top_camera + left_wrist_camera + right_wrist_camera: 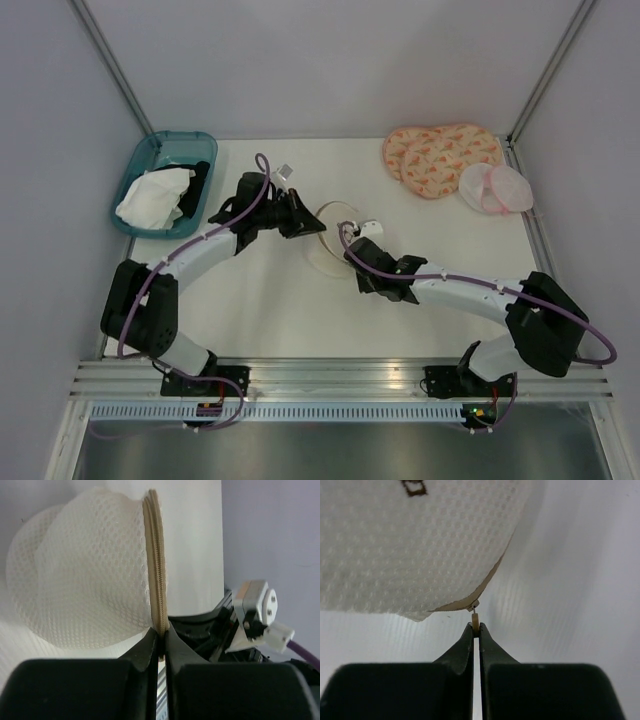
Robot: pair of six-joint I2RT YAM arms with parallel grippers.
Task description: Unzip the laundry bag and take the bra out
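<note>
The cream-white mesh laundry bag (332, 236) sits mid-table between my two grippers. In the left wrist view the laundry bag (80, 580) shows its tan zipper rim (156, 565) running upright, and my left gripper (161, 639) is shut on the rim's lower end. In the right wrist view the laundry bag (415, 545) fills the top, with part of a black icon (415, 487). My right gripper (475, 628) is shut on the small tan zipper pull (475, 620) hanging from the slider. In the top view my left gripper (308, 222) and right gripper (350, 248) flank the bag. The bra is hidden.
A teal bin (140, 168) at the back left holds a white cloth (152, 198) and a black cloth (198, 185). Two pink-orange patterned pads (440, 155) and a pale pink mesh pair (495, 188) lie at the back right. Grey walls enclose the table.
</note>
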